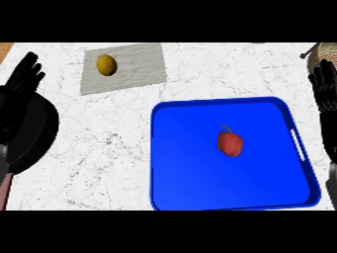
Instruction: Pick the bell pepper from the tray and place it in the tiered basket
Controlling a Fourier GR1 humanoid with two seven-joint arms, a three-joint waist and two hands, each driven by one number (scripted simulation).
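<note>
Looking down, we log the red pepper (230, 142) lying inside the blue tray (192, 188), right of its middle. Both hands flank the tray with straight fingers, holding nothing: left hand (14, 94), right hand (330, 94). A lemon (106, 64) sits on a cloth (138, 69) beyond the tray.

Basket (336, 53) at top right cut off by the edge, only part of the rim and woven inside showing. Right robot hand (330, 94) covers part of it. Left robot hand (14, 89) partly off the left edge. Tray (200, 188) near rim clipped at the bottom.
</note>
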